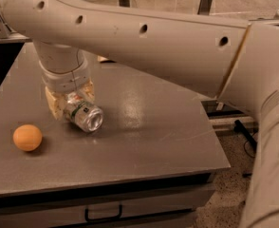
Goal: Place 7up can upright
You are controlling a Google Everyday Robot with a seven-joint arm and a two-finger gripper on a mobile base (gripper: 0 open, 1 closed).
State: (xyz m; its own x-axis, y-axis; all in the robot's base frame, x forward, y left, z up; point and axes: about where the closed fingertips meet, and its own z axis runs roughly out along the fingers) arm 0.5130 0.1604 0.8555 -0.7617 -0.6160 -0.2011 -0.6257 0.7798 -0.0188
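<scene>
Where the big pale arm [144, 37] hangs down over the 9 o'clock side of the grey surface [158, 127], the tool [69, 102] points straight down, low enough to be almost on the top. It is closing around the 7up can [85, 115]. One beige finger [53, 106] lies against the can's flank at 9 o'clock, and the other shows just behind the can at 12 o'clock. The can is not upright: it lies on its side with its body on the surface and its long axis running from 10 o'clock to 4 o'clock. One round silver end faces 4 o'clock, toward the camera, and the far end is tucked inside the tool. A patch of green-and-white label shows on its upper side. The orange ball [27, 137] sits at 8 o'clock from the can, near it but apart, touching neither the can nor the tool, close to the surface's 9 o'clock edge. The arm itself spans the top of the view from 10 o'clock to 3 o'clock, dotted with small round holes and widening toward the right edge. Under the surface's front edge, at 6 o'clock, a drawer front carries a dark handle [104, 215]. Speckled floor [225, 208] shows at 4 o'clock.
</scene>
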